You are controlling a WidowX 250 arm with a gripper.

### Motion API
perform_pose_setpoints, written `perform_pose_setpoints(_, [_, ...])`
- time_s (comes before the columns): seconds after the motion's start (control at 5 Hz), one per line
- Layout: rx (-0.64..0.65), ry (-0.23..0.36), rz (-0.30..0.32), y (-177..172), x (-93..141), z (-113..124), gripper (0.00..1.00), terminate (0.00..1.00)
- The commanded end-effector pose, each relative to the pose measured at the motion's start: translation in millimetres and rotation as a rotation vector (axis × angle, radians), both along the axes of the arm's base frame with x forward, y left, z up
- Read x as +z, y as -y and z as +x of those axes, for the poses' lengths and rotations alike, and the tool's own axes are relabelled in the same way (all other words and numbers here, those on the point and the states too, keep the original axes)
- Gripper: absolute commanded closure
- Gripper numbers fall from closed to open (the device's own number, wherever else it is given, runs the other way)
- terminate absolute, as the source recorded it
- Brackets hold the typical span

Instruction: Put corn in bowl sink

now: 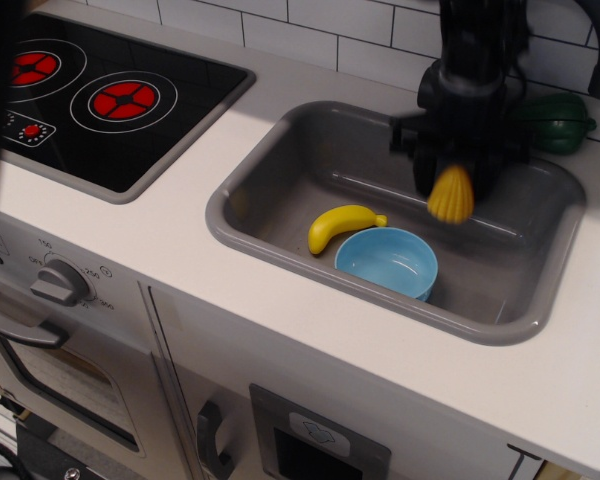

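The corn (451, 194), a stubby yellow bumpy cob, hangs in the air above the grey sink (280, 175), held from above by my black gripper (452, 172), which is shut on its upper part. The light blue bowl (388, 262) stands empty on the sink floor near the front wall, below and left of the corn. The corn is clear of the bowl and of the sink floor.
A smooth yellow banana (340, 226) lies in the sink, touching the bowl's left side. A green toy pepper (555, 122) sits on the white counter (180, 230) behind the sink. A black stove top (120, 100) with red burners is at the left.
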State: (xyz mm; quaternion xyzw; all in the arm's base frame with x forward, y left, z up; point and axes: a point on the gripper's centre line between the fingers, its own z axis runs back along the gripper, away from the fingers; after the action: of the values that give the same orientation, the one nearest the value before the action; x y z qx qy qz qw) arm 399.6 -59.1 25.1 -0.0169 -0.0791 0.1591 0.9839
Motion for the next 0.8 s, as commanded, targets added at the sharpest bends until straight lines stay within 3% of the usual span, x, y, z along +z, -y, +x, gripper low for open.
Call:
perform_pose_setpoints(0.0, [-0.059, 0.064, -0.023, -15, 44, -25, 1.00, 0.00])
perform_pose_setpoints(0.2, [-0.083, 0.082, 0.009, -18, 32, -48, 1.00, 0.00])
perform_pose_setpoints(0.6, [-0.112, 0.069, 0.039, -18, 17, -69, 1.00, 0.00])
